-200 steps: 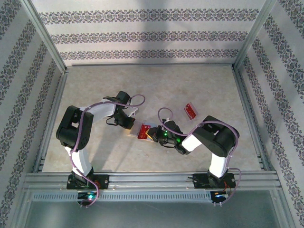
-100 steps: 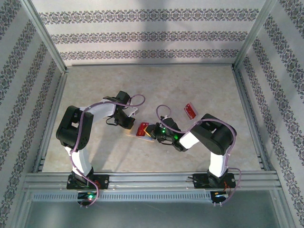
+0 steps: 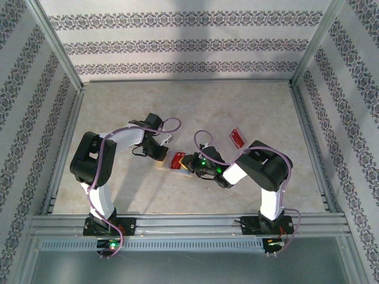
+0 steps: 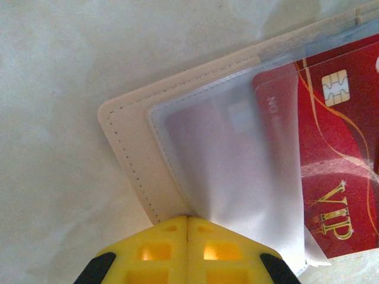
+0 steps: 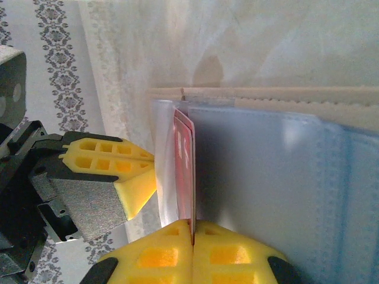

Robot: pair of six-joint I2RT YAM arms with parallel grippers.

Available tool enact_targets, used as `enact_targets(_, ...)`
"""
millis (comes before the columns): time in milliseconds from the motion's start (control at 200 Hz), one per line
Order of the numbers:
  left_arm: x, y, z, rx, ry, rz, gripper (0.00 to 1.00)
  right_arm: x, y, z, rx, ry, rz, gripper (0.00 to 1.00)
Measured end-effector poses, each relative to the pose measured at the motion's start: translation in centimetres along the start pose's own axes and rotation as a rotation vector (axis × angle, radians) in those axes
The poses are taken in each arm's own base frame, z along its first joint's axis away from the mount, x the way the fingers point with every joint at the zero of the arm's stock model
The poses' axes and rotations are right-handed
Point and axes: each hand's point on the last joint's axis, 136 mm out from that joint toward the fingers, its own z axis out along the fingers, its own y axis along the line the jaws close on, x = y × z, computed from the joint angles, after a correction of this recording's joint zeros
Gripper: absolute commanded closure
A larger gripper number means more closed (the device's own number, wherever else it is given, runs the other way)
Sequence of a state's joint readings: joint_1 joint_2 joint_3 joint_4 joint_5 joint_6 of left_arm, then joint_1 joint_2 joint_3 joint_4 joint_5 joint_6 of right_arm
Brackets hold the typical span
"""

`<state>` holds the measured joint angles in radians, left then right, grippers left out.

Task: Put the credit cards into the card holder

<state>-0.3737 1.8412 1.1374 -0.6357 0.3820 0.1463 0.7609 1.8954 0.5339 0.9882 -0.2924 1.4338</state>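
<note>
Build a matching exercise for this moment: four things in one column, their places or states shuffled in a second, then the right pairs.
Things:
1. left gripper
2. right gripper
3. loose credit card
4. card holder

States:
A. lies alone on the table
B. shut on the card holder's edge
C. lies open, clear pockets up
D. shut on the held credit card

Pairs: 1-B, 2-D, 3-A, 4-C

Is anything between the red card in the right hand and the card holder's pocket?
Nothing visible blocks it. The left hand pinches the clear sleeve of the card holder, and the credit card in the right hand already sits partly under it.
</note>
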Motion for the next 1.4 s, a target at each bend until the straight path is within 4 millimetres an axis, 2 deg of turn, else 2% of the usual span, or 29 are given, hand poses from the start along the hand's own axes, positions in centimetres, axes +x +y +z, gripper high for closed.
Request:
enact_targets(265, 0.0, 0.0, 0.0, 0.000, 0.000, 0.000, 1.00, -0.2, -0.2, -0.4, -0.013, -0.021, -0.024, 1.00)
enact_targets(765, 0.0, 0.0, 0.0, -0.001, 0.001, 0.000, 1.00, 0.3, 0.1, 0.1, -0.064, -0.052, -0.044, 1.00)
enact_targets(989, 0.0, 0.0, 0.0, -0.003, 0.000, 0.001, 1.00, 0.3, -0.1, -0.1, -0.035, -0.056, -0.024, 0.85)
enact_targets(1169, -0.2, -0.2, -0.4, -0.025, 0.012, 0.017, 1.00, 0.4, -0.1, -0.8, 0.013, -0.054, -0.022, 0.79)
enact_targets(1319, -1.2, -0.5, -1.7, -0.032, -0.014, 0.028, 1.00, 0.5, -0.2, -1.0, 0.059, -0.047, -0.037, 0.79)
enact_targets(1399, -1.5, -0.7, -2.3, -0.034, -0.033, 0.034, 1.00, 0.2, -0.3, -1.0, 0.081, -0.048, -0.044, 0.85)
